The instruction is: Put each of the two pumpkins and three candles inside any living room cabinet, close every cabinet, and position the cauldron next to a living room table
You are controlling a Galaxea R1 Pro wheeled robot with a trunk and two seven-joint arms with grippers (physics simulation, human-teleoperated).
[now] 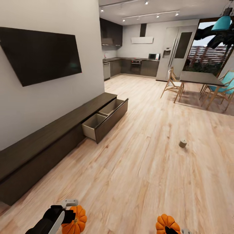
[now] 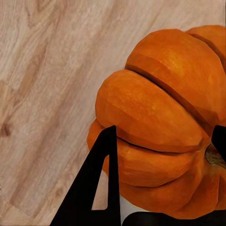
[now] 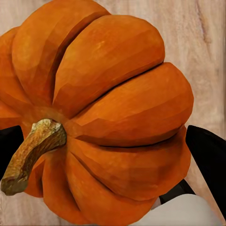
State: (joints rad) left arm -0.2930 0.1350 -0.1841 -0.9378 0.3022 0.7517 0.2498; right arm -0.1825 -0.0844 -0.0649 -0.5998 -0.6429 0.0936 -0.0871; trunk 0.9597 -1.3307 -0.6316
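My left gripper is shut on an orange ribbed pumpkin at the bottom left of the head view. In the left wrist view its black fingers press that pumpkin over the wood floor. My right gripper is shut on a second pumpkin with a brown stem, which is the pumpkin at the bottom edge of the head view. One grey-beige candle stands on the floor ahead to the right. The long dark cabinet runs along the left wall with one drawer pulled open. The cauldron is out of view.
A black TV hangs above the cabinet. A dining table with wooden chairs stands at the back right, and the kitchen lies beyond. Wood floor stretches between me and the open drawer.
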